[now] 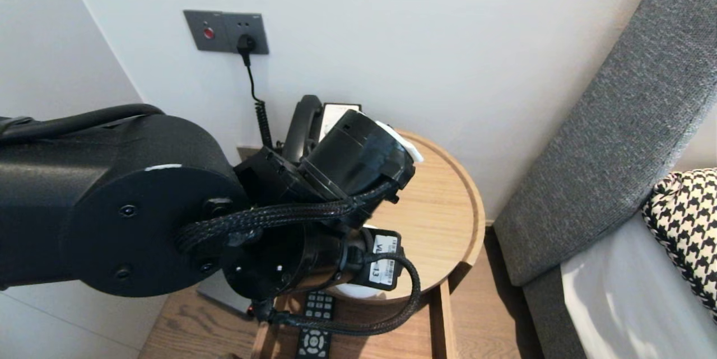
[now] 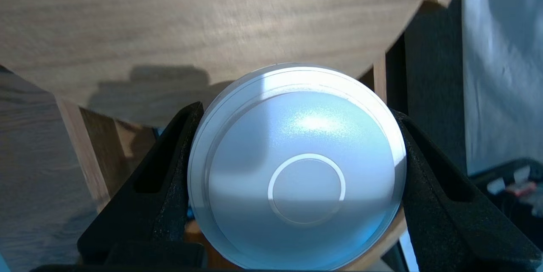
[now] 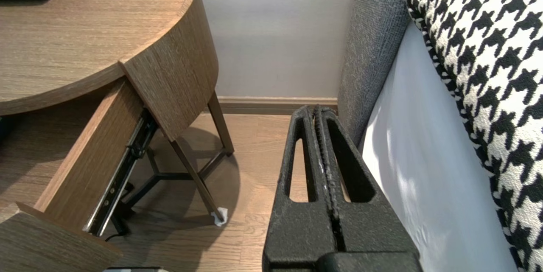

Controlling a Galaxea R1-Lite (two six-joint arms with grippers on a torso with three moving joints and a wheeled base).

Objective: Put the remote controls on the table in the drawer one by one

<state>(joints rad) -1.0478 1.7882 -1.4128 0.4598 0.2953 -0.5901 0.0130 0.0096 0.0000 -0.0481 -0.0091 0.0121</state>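
Over the near edge of the round wooden table (image 1: pixel 442 202), the left arm (image 1: pixel 140 202) reaches in from the left of the scene, elbow bent and wrist turned down, so that its own bulk hides most of the hand from the head camera. The left gripper (image 2: pixel 297 110) points down at the tabletop with its jaws spread wide and clamped on a white round disc (image 2: pixel 297 170). One black finger (image 2: pixel 169 170) presses against each side of the disc's rim. The disc sits at the table's near rim, above the far end of the pulled-out drawer (image 1: pixel 425 320). Whether it rests on the wood or hangs clear of it cannot be told. A black remote (image 1: pixel 316 325) lies in the drawer, just near of the disc. A black telephone (image 1: pixel 302 124) stands at the far left of the tabletop, its cord running up to the wall socket (image 1: pixel 227 31).

The right gripper (image 3: pixel 316 110) is parked low on the right, between the table and the bed (image 1: pixel 616 292), with its jaws pressed together and nothing between them.
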